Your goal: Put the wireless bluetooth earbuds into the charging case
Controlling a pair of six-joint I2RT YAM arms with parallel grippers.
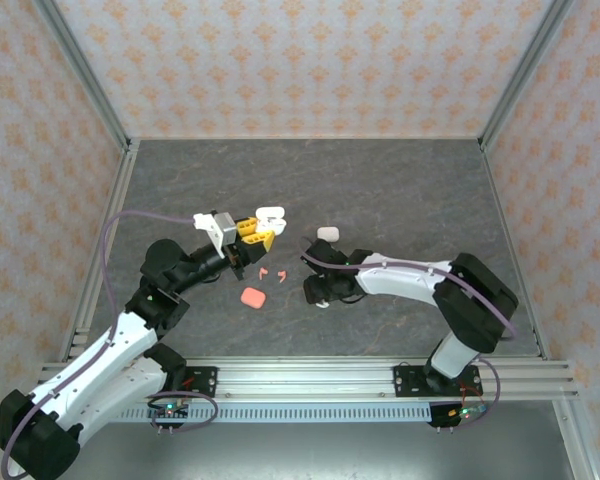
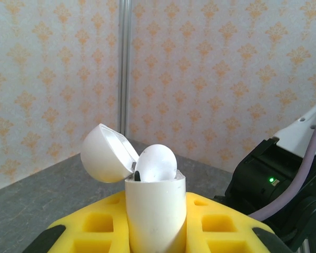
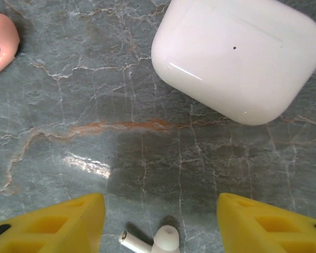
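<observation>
One white earbud (image 3: 150, 242) lies flat — stem leftward — between spread right jaws.

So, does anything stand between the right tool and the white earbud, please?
Nothing visible does: the white earbud lies uncovered inside the open right tool; the closed white case sits beyond, clear of both.

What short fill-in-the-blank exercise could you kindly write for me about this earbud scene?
1. The left gripper holds a white case whose lid is ___.
2. Under the open right gripper, a ___ earbud lies on the table.
3. The other white case on the table is ___.
Missing words: open; white; closed.
</observation>
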